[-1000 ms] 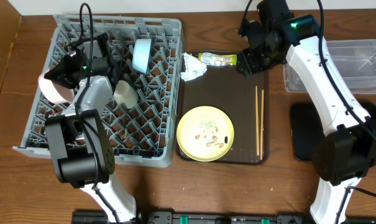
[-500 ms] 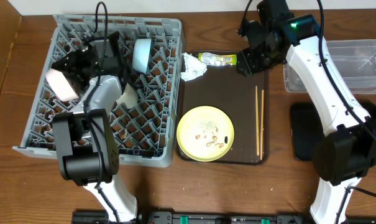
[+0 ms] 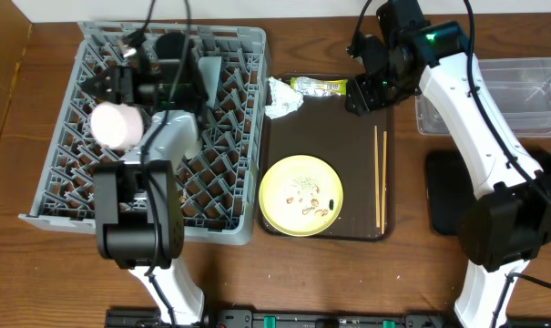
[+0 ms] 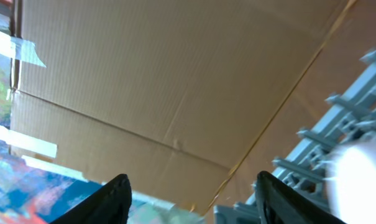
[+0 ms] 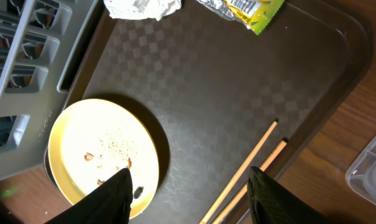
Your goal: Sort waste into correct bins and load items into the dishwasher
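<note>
The grey dishwasher rack (image 3: pixel 225 205) fills the left of the table. A pinkish-white bowl (image 3: pixel 117 128) lies on its side on the rack's left pegs. My left gripper (image 3: pixel 109 87) hovers just behind the bowl, open and empty; in the left wrist view the gripper (image 4: pixel 194 190) frames only cardboard, with the bowl (image 4: pixel 362 174) a blur to the right. A light-blue bowl (image 3: pixel 209 77) stands among the pegs. My right gripper (image 3: pixel 357 96) is open and empty over the brown tray (image 3: pixel 348 137). Below it are the yellow plate (image 5: pixel 100 155) with scraps, chopsticks (image 5: pixel 250 162), napkin (image 5: pixel 141 6) and wrapper (image 5: pixel 250 9).
A clear bin (image 3: pixel 521 96) stands at the far right. A black bin (image 3: pixel 443 196) sits in front of it, partly under my right arm. A cardboard wall (image 4: pixel 175 81) rises past the rack's left side. The rack's edge (image 5: pixel 20 50) borders the tray.
My left gripper has opened and let go of the pinkish-white bowl, which now rests in the rack. The left arm has swung toward the rack's back. The right arm has barely moved.
</note>
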{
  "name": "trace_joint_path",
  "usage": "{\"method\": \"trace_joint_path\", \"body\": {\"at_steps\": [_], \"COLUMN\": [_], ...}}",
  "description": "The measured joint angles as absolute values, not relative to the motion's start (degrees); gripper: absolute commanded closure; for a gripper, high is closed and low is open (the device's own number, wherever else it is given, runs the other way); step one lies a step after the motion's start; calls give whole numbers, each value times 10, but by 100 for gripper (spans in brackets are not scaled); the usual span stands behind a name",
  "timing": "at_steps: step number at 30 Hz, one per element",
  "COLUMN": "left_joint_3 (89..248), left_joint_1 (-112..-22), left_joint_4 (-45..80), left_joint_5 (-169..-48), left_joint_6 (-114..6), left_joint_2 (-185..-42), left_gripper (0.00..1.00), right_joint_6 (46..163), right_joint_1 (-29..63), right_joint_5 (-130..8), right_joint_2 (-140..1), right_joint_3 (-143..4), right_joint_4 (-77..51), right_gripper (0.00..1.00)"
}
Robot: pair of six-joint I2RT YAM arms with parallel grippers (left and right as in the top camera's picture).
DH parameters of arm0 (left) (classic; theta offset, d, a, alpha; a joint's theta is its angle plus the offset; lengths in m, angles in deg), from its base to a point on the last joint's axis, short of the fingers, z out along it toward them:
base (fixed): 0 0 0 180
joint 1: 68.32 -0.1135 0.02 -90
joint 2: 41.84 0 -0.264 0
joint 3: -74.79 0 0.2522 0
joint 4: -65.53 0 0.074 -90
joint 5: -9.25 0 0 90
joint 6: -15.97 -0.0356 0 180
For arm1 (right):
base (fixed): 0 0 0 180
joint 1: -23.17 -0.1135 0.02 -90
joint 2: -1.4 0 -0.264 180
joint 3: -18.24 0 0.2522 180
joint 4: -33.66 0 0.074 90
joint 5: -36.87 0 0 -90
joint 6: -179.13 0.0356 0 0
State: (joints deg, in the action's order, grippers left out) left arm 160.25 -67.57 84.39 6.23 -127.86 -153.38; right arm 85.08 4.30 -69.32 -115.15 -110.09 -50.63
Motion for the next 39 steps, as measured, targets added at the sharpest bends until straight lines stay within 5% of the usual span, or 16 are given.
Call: {"method": "trace_joint_path", "body": {"at_steps": [15, 19, 27, 30, 33, 39], "left_joint_3": [1602, 1602, 1602, 1602, 1602, 1602], "left_joint_1": [-626, -626, -626, -624, -615, -542], "left_joint_4": [897, 887, 877, 877, 877, 877], "left_joint_5": [62, 37, -39, -81, -119, -197], "left_joint_6": [-1247, -1206, -1023, -977, -933, -862], "left_joint_2": [-1534, -1534, -1534, -1534, -1534, -1534], "left_gripper": [39, 33, 41, 37, 36, 29], "right_joint_6": [851, 841, 860, 881, 893, 903], "right_joint_1": [43, 43, 43, 43, 43, 43], "right_joint_5": [-711, -758, -716, -678, -661, -647], "right_joint_2": [-1151, -1151, -1151, -1151, -1151, -1151], "right_joint_3": [-1101, -1101, -1101, -1101, -1101, -1101], "right_joint_4": [-507, -508, -513, -513, -509, -505], "right_gripper": [40, 35, 28, 21, 1, 1]}}
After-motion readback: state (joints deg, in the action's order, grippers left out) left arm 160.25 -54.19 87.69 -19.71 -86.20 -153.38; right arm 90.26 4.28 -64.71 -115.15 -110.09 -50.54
